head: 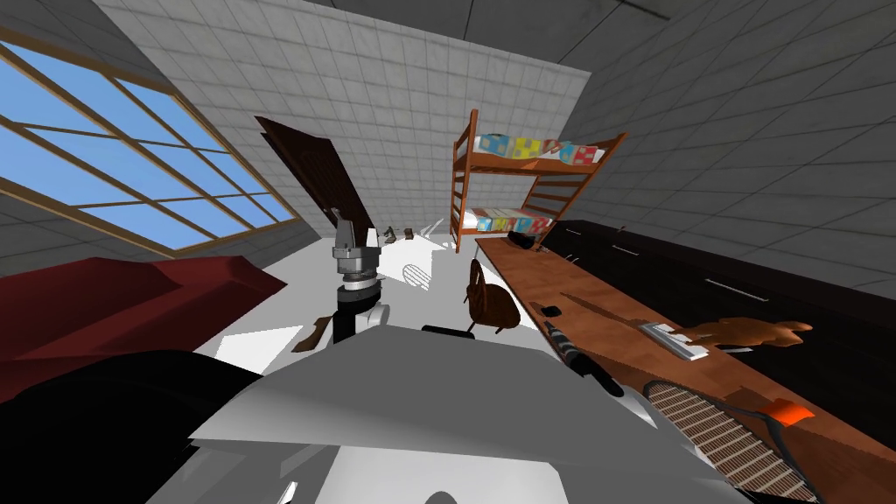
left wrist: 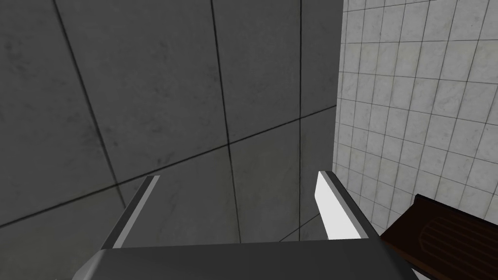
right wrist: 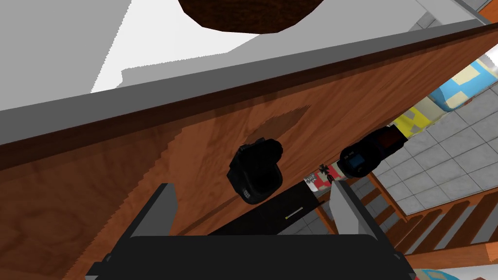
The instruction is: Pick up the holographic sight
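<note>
- The right arm reaches out low over the long brown wooden desk [head: 604,302], its forearm slanting across the near edge
- The right gripper [right wrist: 251,185] is spread wide with nothing in its grasp; the two thin grey fingers [right wrist: 346,206] point down at the desk top
- The small black, blocky holographic sight [right wrist: 256,170] lies on the wood in line with the gap between those fingers and just beyond their tips; neither finger touches it
- In the head view the sight [head: 549,310] sits near the desk's front edge, just ahead of the right arm's end
- A few pale marks show low on the sight's body, too small to read
- A dark barrel-shaped thing with a blue face [right wrist: 370,151] rests farther along the desk, well apart from the sight; I can read no writing on it
- The left arm stands raised upright beside the chest, its left gripper [left wrist: 238,176] released, fingers parted and empty
</note>
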